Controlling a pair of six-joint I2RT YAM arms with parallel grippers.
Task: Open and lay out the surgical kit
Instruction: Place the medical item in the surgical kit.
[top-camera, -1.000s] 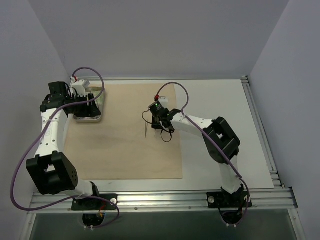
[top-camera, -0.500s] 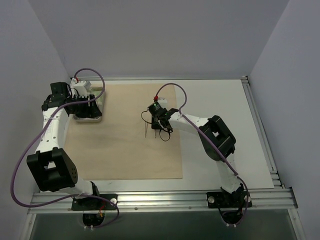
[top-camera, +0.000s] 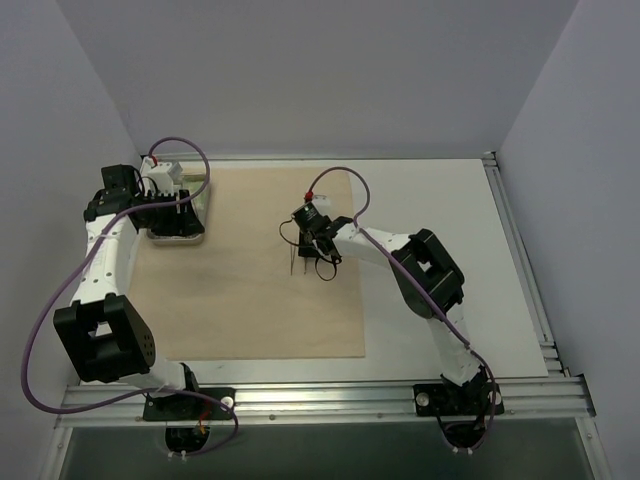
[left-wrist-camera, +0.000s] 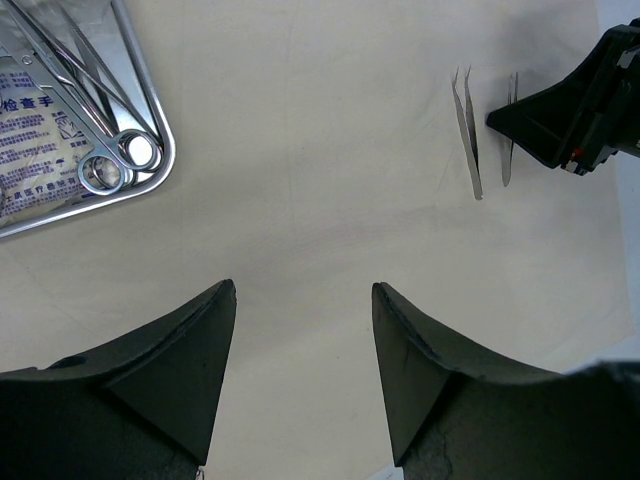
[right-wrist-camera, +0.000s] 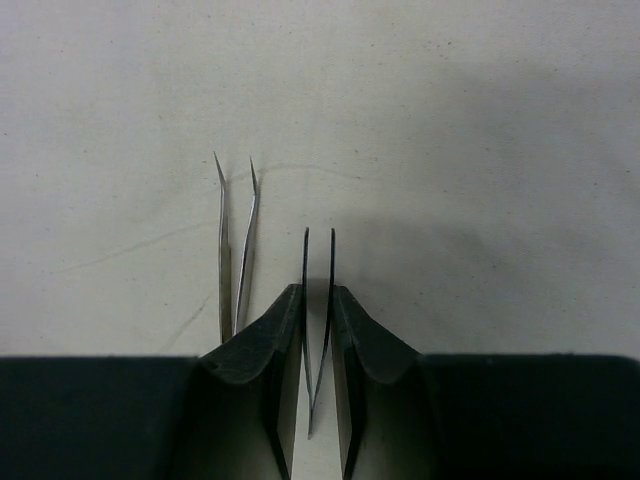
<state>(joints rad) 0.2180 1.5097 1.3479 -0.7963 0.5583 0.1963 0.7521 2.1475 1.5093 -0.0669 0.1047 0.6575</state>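
Beige cloth wrap (top-camera: 255, 265) lay spread flat as a sheet over the left and middle of the white worktop (top-camera: 440, 250). Steel tray (top-camera: 178, 215) sat at the sheet's far-left corner, largely covered from above by the left arm's wrist. In the left wrist view only the tray's near corner showed: ring handles of scissor-like instruments (left-wrist-camera: 118, 160) lying on a printed packet (left-wrist-camera: 35, 120), the rest cut off by the frame edge. Number of packets could not be told.

Left gripper (left-wrist-camera: 303, 350) hovered over bare cloth just right of the tray, jaws apart, nothing between them.

Right gripper (right-wrist-camera: 318, 310) was down on the cloth near the sheet's middle, jaws narrow around a pair of tweezers (right-wrist-camera: 318, 300); whether the pads actually pressed them was not clear. A second pair of tweezers (right-wrist-camera: 235, 260) lay just to its left, tips pointing the same way, close but apart. From above both pairs appeared only as thin dark lines by the gripper. Purple cables looped over both arms.
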